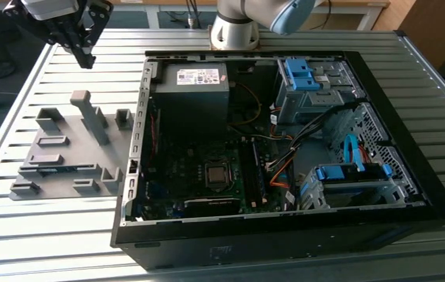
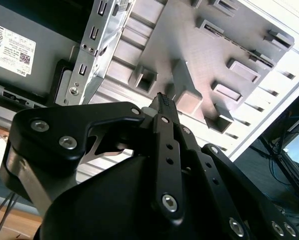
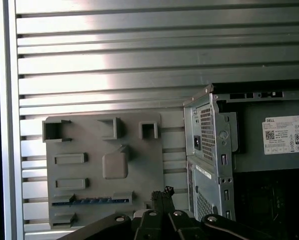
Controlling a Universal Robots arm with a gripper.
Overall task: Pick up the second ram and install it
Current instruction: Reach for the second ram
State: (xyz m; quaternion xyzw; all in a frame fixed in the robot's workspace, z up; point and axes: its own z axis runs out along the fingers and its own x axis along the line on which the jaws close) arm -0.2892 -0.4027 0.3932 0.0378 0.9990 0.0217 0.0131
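**End effector:** black two-finger gripper [image 1: 89,61], at 10 o'clock in the exterior view. Closed fully, fingertips [image 2: 163,103] pressed together, nothing held. Hangs high over the slatted metal table [image 1: 18,235], pointing down, touching nothing.

**Nearest fixture:** flat grey plastic holder plate [image 1: 77,154] with raised blocks and slots, at 9 o'clock in the exterior view, just beside the computer case.

**Task item:** second ram [image 3: 89,201], a thin dark green circuit-board stick with blue along its edge. Stands on edge in a long slot of the holder plate, well apart from the gripper. Not yet lifted.

**Destination:** open black desktop computer case [image 1: 285,238], lying on its side from centre to 3 o'clock. Contains a dark motherboard [image 1: 206,176] and, at 12 o'clock, a grey power supply box [image 1: 191,82]. State of the memory sockets: cannot tell.

**Step in hand, as judged:** approach for pickup, with installation untouched.

**Needs of a grasp, as judged:** opening the fingers first, then squaring up across the stick's thin faces, clear of neighbouring blocks.

**View notes:**
- First wrist view: looks straight down on the plate and picks out the stick's coloured edge in its slot.
- Exterior view: gives the gripper's height and the case interior. Slot too small there to tell the stick apart.
- Second wrist view: brings the closed tips close, set against a tall grey post [image 2: 182,87] on the plate.
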